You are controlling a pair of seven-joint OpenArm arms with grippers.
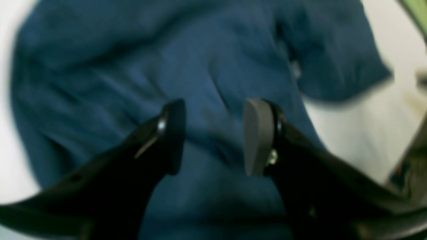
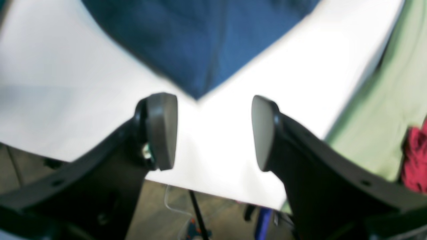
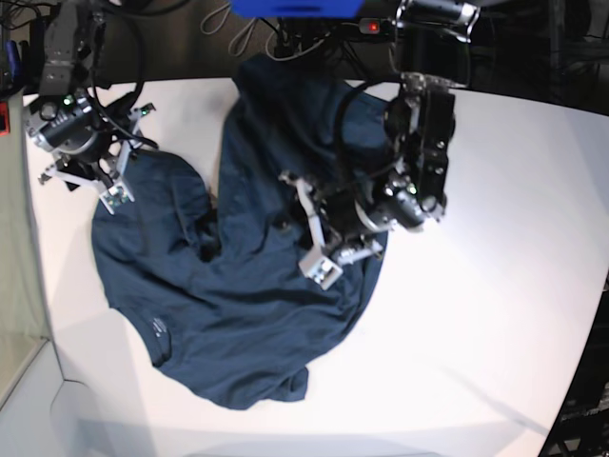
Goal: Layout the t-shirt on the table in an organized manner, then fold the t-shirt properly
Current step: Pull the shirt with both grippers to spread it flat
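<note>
White table (image 3: 495, 314) fills the scene, the navy t-shirt (image 3: 238, 314) lying rumpled and bent across its middle. Left end effector (image 1: 213, 136) hangs released above the shirt's body, grasping nothing; right end effector (image 2: 213, 131) hovers released over bare tabletop beside a cloth corner.

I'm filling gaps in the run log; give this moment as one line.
phase: layout | t-shirt: rumpled, unfolded on table | left gripper: open above shirt | right gripper: open over bare table at shirt corner
</note>
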